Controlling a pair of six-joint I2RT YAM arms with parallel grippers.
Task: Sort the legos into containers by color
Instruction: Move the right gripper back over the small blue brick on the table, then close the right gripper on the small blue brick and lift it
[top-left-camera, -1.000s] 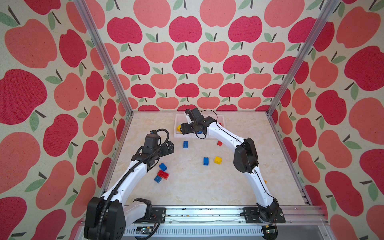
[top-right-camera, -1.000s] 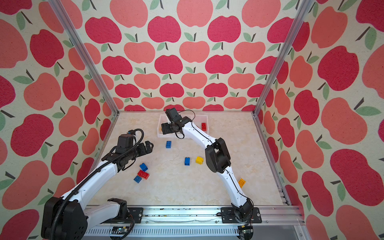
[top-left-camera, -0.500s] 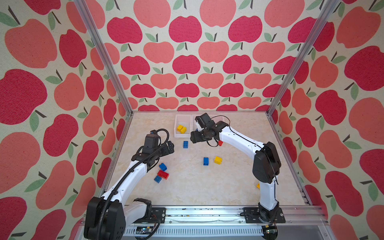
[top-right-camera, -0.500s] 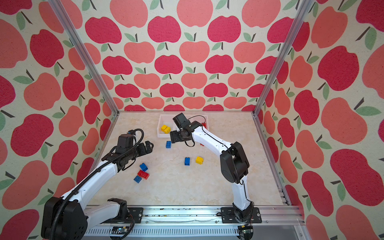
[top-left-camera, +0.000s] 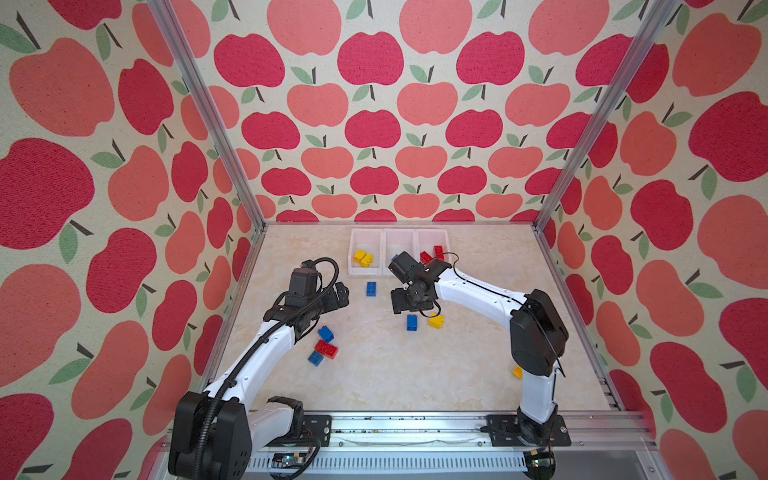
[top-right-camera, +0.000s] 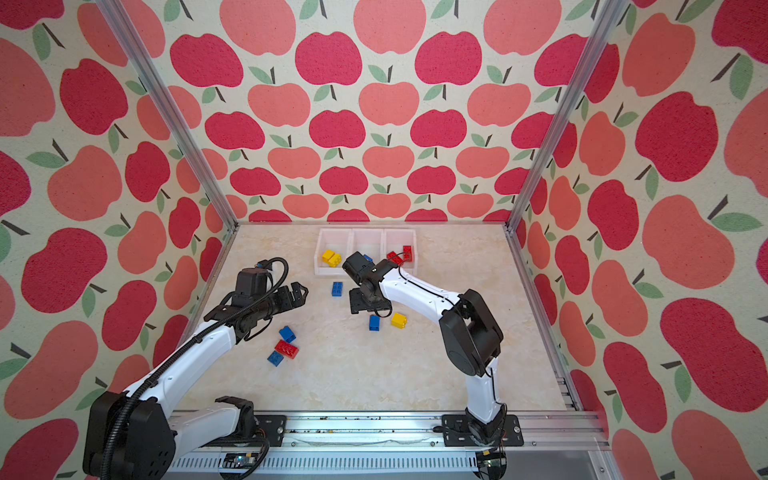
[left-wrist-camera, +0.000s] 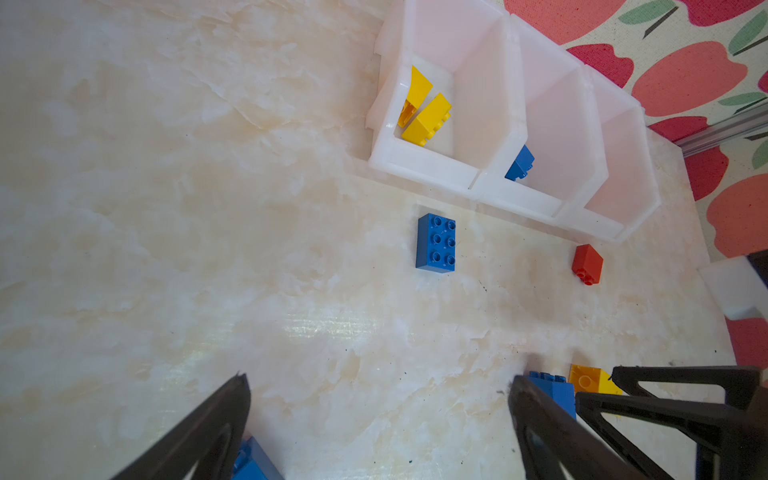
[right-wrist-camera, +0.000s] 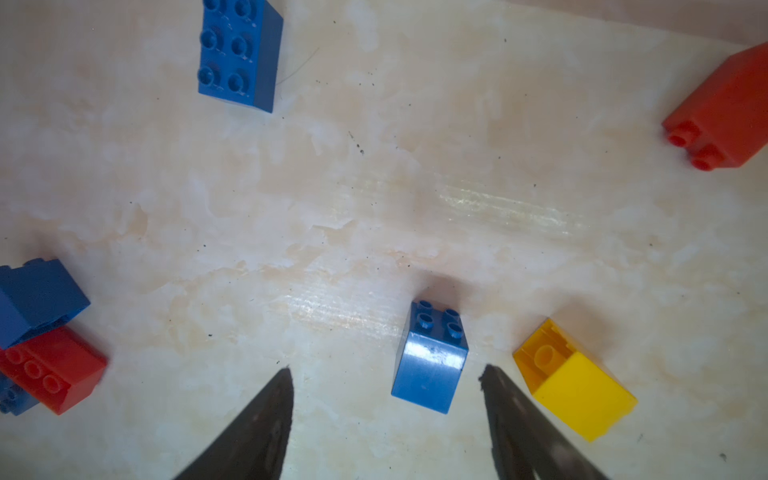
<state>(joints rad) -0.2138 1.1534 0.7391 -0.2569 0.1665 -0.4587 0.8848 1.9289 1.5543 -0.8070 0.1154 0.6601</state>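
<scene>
The containers are three joined white bins at the back. The left one holds two yellow legos, the middle one a blue lego, the right one red legos. My right gripper is open and points down at the floor. A small blue brick stands just ahead of its fingertips, untouched, and a yellow brick lies beside it. My left gripper is wide open and empty above bare floor.
An oblong blue brick lies in front of the bins, and a small red brick lies on its side nearby. Under the left arm lie a blue brick, a red one and a blue one. A yellow brick sits by the right arm's base.
My right gripper has swung away from the left bin toward the front and come down over the small blue brick, its jaws a little narrower. The left arm has not moved.
</scene>
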